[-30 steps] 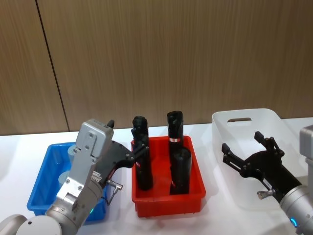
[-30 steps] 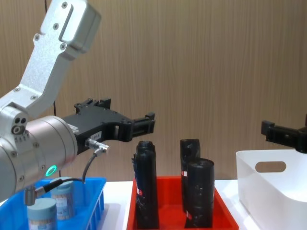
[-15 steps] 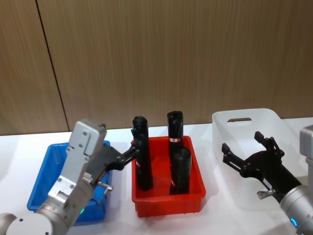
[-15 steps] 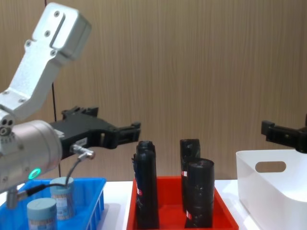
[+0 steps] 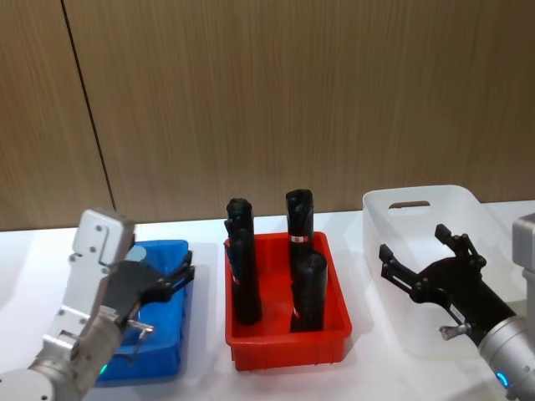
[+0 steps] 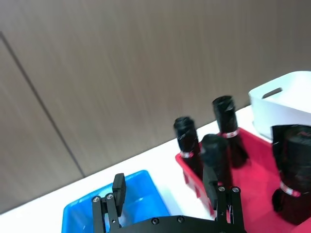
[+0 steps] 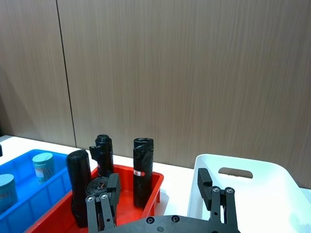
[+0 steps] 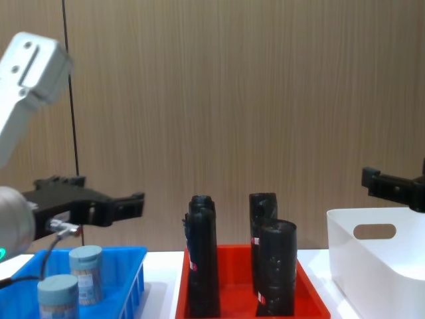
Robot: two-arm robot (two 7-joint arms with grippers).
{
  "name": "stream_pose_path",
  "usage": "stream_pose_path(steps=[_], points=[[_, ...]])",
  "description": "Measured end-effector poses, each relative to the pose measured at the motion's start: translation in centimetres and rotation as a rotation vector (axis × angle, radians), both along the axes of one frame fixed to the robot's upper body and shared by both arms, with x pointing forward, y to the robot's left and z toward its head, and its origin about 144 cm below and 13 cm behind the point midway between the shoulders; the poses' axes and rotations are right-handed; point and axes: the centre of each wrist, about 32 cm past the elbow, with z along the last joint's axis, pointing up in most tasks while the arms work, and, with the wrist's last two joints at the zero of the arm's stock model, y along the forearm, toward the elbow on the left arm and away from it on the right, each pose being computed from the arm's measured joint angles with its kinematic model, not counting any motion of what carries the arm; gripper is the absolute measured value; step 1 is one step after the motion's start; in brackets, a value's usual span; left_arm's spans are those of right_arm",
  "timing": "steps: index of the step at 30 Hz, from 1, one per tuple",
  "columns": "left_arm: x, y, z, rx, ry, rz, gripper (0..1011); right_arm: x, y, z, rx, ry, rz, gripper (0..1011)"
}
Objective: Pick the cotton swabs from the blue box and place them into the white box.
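Two cotton swab jars (image 8: 86, 274) stand upright, lids up, in the blue box (image 8: 135, 282). The left gripper (image 5: 180, 280) hovers above it, spread and empty. The right gripper (image 5: 415, 244) hangs likewise spread above the white box (image 5: 380, 219).

two cotton swabs (image 8: 85, 273) upright in blue box (image 8: 136, 280), white box (image 8: 372, 267) at right

Both grippers held aloft, fingers apart.
The left gripper (image 5: 175, 278) points forward, roughly level, with fingers spread wide; the right gripper (image 5: 411, 241) hovers on the right side, angled forward-left, fingers likewise spread.
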Motion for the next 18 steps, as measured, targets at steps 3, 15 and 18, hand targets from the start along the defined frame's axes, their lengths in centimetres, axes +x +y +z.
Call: stream_pose_path(steps=[3, 15, 18], points=[[-0.2, 0.7, -0.2, -0.020, 0.036, 0.037, 1004, 0.0, 0.0, 0.0, 0.000, 0.000, 0.000, 1002], [-0.4, 2.3, -0.8, -0.077, 0.170, 0.131, 1004, 0.0, 0.0, 0.0, 0.000, 0.000, 0.000, 1002], [-0.2, 2.5, -1.1, -0.086, 0.206, 0.151, 1004, 0.0, 0.0, 0.0, 0.000, 0.000, 0.000, 1001]])
